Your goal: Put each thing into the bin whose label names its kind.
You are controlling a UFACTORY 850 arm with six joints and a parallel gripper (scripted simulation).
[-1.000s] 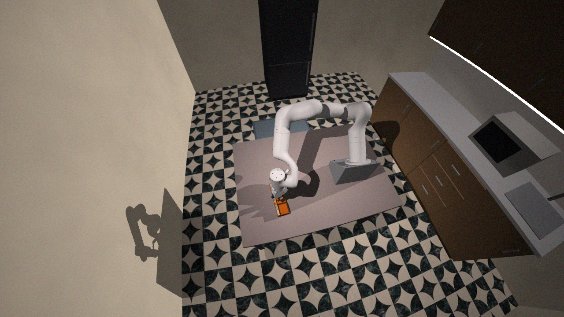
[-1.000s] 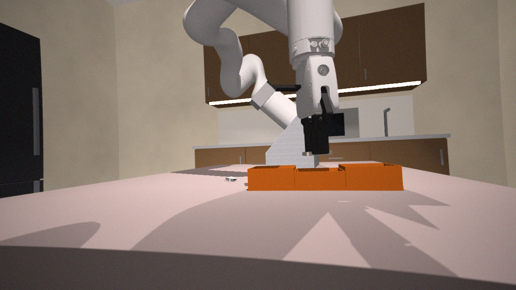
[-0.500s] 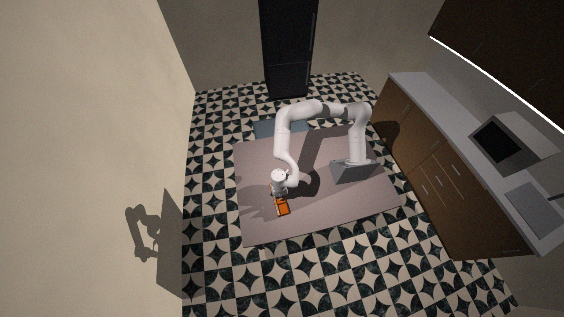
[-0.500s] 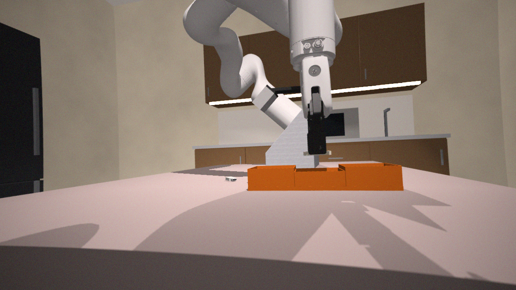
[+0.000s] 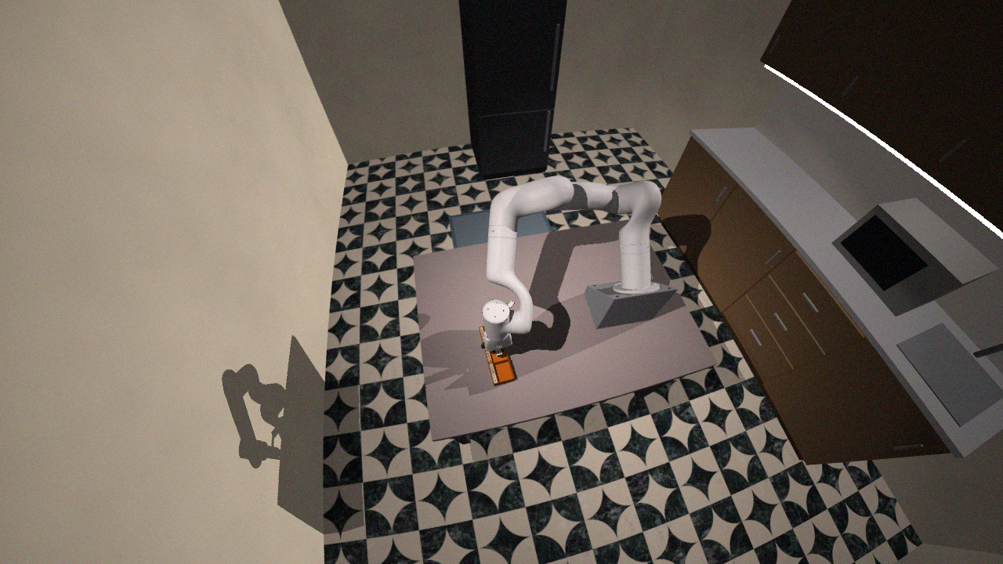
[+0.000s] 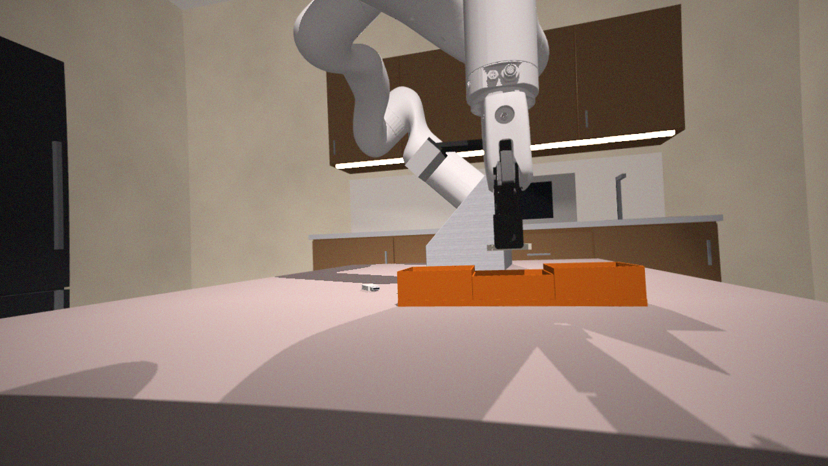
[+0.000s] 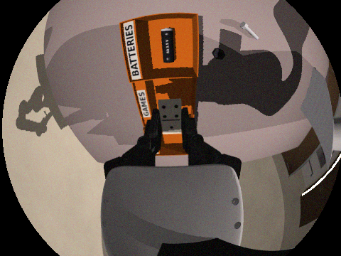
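White domino (image 6: 526, 246) (image 7: 171, 115), likely light, stiff and slick, sits pinched by its long edges in our hand (image 5: 498, 352) (image 6: 508, 246) (image 7: 170, 116), fingers partly closed, a hold we'd keep.

Since a second ago the gripper (image 5: 498, 352) (image 6: 508, 245) (image 7: 170, 116) has turned about its upright axis: in the exterior view its body, once seen at a slant, now faces the camera squarely, and the round cap (image 6: 504, 114) on its side has shifted toward nine o'clock. The gray domino (image 6: 491, 247) (image 7: 170, 115) in its fingers has turned with it. Gripper and domino have sunk very slightly toward six o'clock, and the pointed shadow (image 6: 689, 353) has slid toward three o'clock.
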